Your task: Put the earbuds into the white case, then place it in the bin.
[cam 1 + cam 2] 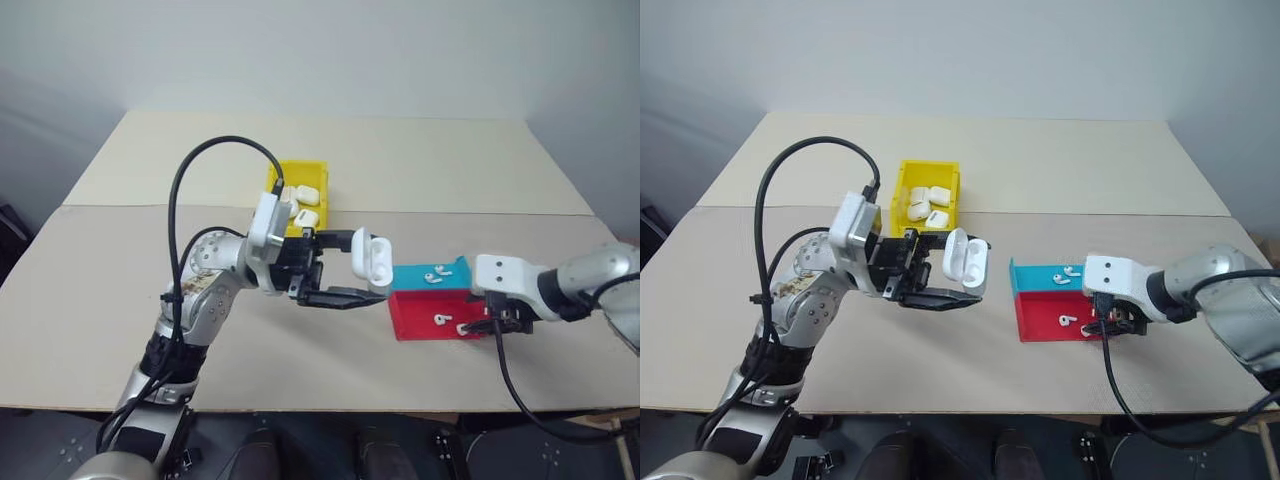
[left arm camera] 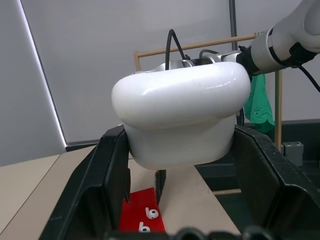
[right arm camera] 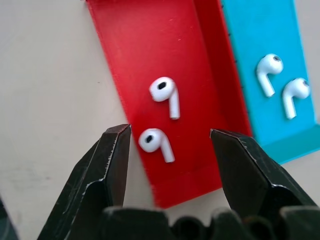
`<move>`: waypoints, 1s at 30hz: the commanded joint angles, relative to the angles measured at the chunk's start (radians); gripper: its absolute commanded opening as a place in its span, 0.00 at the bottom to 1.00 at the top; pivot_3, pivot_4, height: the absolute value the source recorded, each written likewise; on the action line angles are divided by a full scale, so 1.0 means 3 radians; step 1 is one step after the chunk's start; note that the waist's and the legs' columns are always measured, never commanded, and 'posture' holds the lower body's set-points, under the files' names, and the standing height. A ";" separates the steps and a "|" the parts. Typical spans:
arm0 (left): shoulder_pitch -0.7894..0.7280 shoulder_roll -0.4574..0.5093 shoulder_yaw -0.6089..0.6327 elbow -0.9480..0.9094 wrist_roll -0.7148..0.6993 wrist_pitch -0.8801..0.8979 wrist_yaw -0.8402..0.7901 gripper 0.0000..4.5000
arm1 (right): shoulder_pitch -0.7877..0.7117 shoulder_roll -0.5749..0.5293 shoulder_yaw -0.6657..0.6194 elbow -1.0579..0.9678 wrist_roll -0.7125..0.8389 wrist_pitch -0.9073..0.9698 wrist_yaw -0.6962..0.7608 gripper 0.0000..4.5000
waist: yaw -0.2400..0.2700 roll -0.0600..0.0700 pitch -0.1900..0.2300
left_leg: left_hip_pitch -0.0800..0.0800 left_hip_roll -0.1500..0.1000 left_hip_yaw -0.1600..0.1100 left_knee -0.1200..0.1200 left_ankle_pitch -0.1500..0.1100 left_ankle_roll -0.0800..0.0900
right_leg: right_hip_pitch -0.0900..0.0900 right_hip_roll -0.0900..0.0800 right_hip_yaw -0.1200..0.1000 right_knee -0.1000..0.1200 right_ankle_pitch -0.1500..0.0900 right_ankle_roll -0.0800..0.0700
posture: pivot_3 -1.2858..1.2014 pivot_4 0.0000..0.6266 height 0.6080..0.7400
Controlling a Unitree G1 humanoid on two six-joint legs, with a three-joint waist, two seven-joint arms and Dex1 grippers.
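My left gripper is shut on the white case and holds it above the table with its lid flipped open; the case sits between the black fingers. Two earbuds lie on the red half of a tray and two more earbuds on the teal half. My right gripper points down over the red half, open, its fingertips on either side of the nearer earbud without touching it. The yellow bin stands behind the left gripper.
The teal-and-red tray lies on the table at the right, by my right gripper. Several white cases lie inside the bin. Bare table stretches behind the tray and bin.
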 commanded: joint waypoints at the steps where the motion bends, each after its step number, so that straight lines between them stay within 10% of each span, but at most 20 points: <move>1: 0.0035 0.0056 0.0087 -0.0154 0.0011 0.0004 0.0038 0.62 | -0.0228 0.0129 0.0124 0.0273 -0.0262 -0.0364 0.0228 0.67 | -0.0004 0.0000 0.0000 | 0.0001 0.0000 0.0000 0.0000 0.0000 0.0000 | 0.0000 0.0000 0.0000 0.0000 0.0000 0.0000 | 0.52 0.24 1.00; 30: 0.0270 0.0197 0.0188 -0.0509 -0.0022 0.0117 0.0281 0.62 | -0.0565 0.0839 0.0351 0.0948 -0.0907 -0.0925 0.0774 0.58 | 0.0021 0.0002 0.0001 | 0.0000 0.0000 0.0001 0.0002 0.0000 0.0000 | 0.0000 0.0000 -0.0001 0.0002 0.0000 0.0000 | 0.52 0.24 1.00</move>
